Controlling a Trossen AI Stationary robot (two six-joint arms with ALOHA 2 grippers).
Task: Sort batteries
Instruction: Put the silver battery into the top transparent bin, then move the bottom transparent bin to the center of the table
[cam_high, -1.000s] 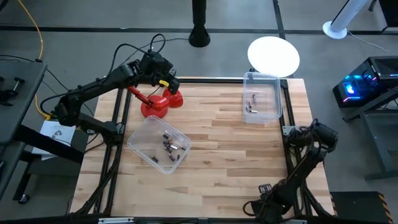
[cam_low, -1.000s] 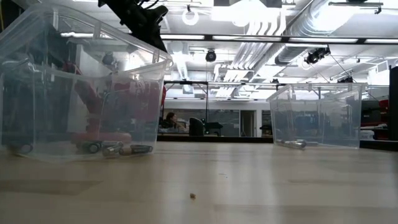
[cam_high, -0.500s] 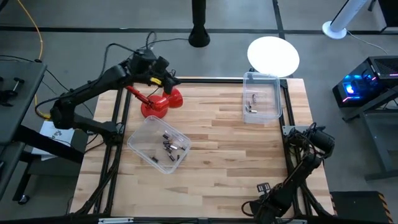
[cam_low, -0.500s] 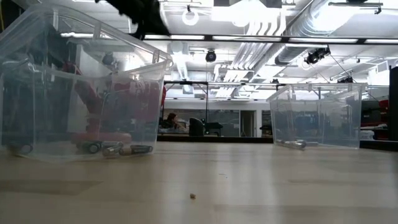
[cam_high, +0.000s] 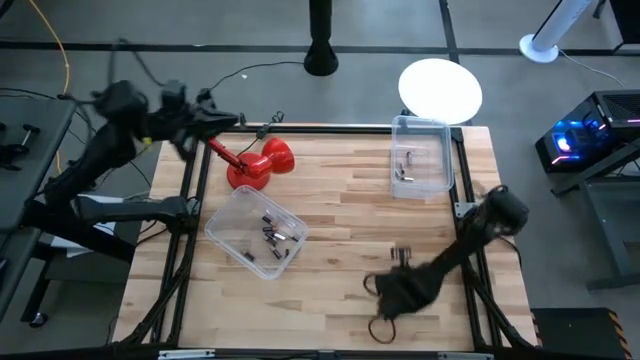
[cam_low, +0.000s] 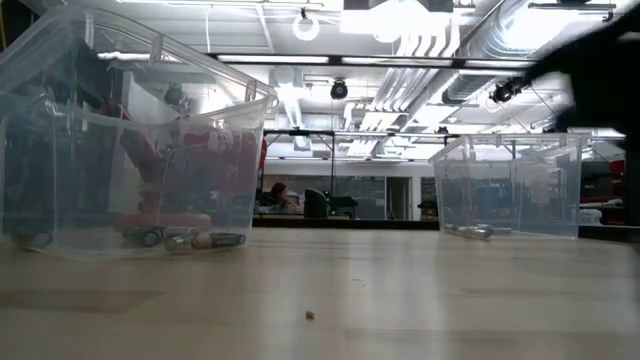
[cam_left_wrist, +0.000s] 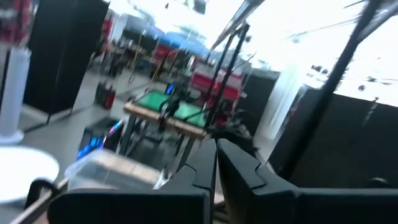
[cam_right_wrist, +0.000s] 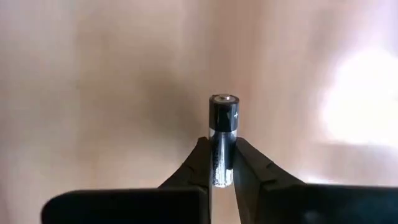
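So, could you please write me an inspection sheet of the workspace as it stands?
Surface: wooden table, a small speck on it in the low view.
Job's things: batteries in the near clear bin and the far clear bin; one dark battery gripped.
Clutter: red desk lamp standing by the table's back edge.
Grippers: right gripper shut on the dark battery, over bare wood; left gripper shut, empty, raised off the table's back left corner.
Cables: yellow cable on the floor, left.
Surroundings: white round disc, lit blue device.
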